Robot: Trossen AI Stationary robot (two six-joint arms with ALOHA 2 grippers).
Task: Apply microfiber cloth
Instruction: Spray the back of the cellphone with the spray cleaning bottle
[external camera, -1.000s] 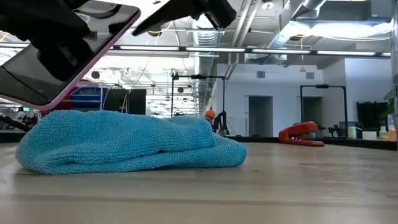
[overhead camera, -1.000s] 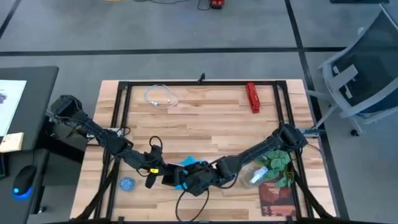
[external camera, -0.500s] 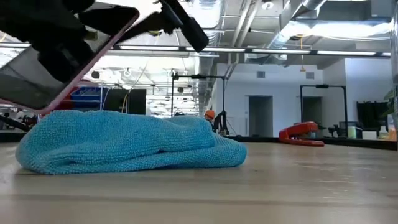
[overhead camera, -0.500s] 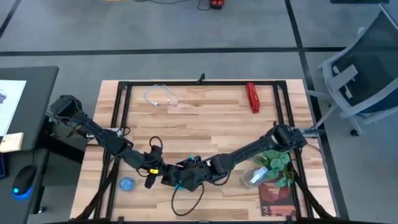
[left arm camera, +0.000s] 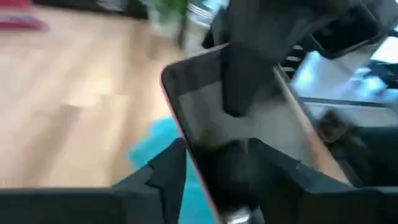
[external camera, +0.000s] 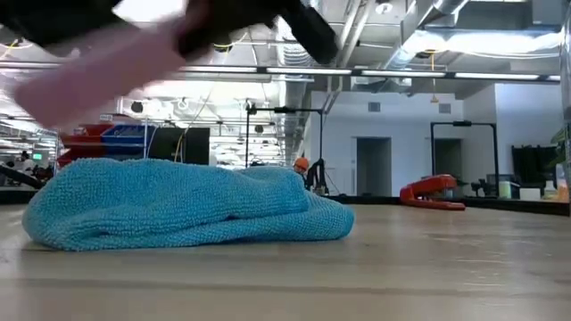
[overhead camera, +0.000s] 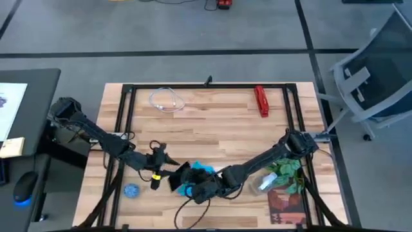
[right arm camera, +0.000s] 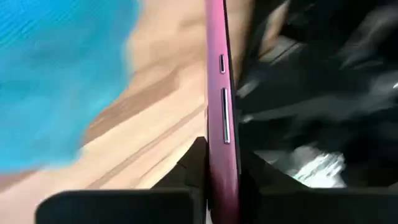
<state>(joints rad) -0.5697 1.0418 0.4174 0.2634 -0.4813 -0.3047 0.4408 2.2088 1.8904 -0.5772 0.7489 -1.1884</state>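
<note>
The sky-blue microfiber cloth [overhead camera: 201, 169] [external camera: 178, 212] lies bunched on the table near its front edge. A dark smartphone with a pink rim [left arm camera: 249, 124] [overhead camera: 179, 179] hangs above the cloth's left part; it shows as a pink blur [external camera: 107, 71] in the low view. My right gripper [right arm camera: 222, 158] [overhead camera: 191, 187] is shut on the phone. My left gripper [left arm camera: 216, 150] [overhead camera: 164, 171] is open, with one finger on each side of the phone's near end. I cannot tell whether those fingers touch it. My right gripper pinches the phone between its two fingers, one on the screen [left arm camera: 244, 81] and one on the back. The pink side edge with its buttons [right arm camera: 222, 134] runs out between them. The fingers come from the table's right. The phone is lifted clear of the cloth and tilted.
A small blue disc [overhead camera: 132, 190] lies left of the grippers. A plant [overhead camera: 286, 169], a spray bottle [overhead camera: 266, 183] and a brown card [overhead camera: 284, 207] stand at the front right. A red stapler [overhead camera: 261, 101] and a coiled white cable [overhead camera: 167, 100] lie at the back.
My right gripper has stayed about where it was. My left gripper has drawn back a little toward the left edge. The phone, tilted and still before, now blurs in motion. More of the cloth shows from above; it has not moved.
</note>
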